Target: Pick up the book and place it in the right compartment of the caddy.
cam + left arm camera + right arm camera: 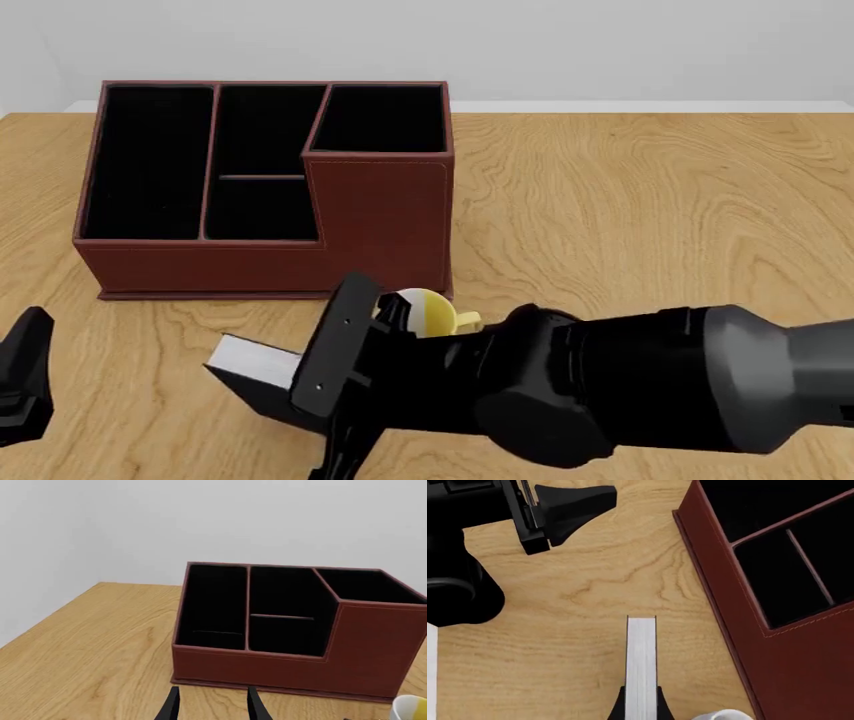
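The book (254, 362) is black with a white page edge (641, 660) and sits low in front of the caddy (387, 230). Whether it rests on the table I cannot tell. My right gripper (641, 706) is shut on it, one finger on each cover; in the front view this gripper (318, 395) reaches in from the right. The caddy's right compartment (383, 118), the tall-walled cell (368, 585), holds nothing. My left gripper (212, 707) is open and holds nothing, a short way before the caddy's front wall, at the lower left of the front view (24, 388).
A white-and-yellow mug (424, 312) stands just behind my right arm, close to the caddy's front right corner, with its rim showing in the wrist views (410, 707) (724, 715). The caddy's long cell (144, 160) and two small cells (260, 140) are low-walled. Wooden tabletop (641, 200) stretches to the right.
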You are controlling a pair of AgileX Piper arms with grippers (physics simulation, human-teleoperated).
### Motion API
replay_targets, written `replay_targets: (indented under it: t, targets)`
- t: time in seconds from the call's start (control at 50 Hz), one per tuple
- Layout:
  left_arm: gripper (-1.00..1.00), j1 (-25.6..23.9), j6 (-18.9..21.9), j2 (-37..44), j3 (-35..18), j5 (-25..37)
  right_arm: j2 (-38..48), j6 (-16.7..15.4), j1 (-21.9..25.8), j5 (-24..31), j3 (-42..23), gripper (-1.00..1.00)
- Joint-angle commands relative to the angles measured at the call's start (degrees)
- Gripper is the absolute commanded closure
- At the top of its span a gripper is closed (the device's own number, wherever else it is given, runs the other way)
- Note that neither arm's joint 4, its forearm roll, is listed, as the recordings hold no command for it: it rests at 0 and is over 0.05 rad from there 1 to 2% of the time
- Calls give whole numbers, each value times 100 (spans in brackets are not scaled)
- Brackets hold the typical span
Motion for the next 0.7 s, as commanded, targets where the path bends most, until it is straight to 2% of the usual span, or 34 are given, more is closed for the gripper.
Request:
replay_targets:
  t: [0.02, 0.32, 0.34, 0.4, 0.7]
  targets:
    - [-100, -76, 3, 0, 0, -2, -530, 22, -21, 286, 36, 100]
    - [-100, -190, -45, 0, 0, -25, -1231, 194, 0, 774, 154, 100]
    - [-100, -195, -47, 0, 0, -24, -1285, 287, 18, 834, 126, 100]
    - [-100, -209, -51, 0, 0, -33, -1415, 233, -14, 956, 94, 100]
    - [-100, -334, -64, -1, -1, -98, -2442, 361, -53, 2329, -732, 100]
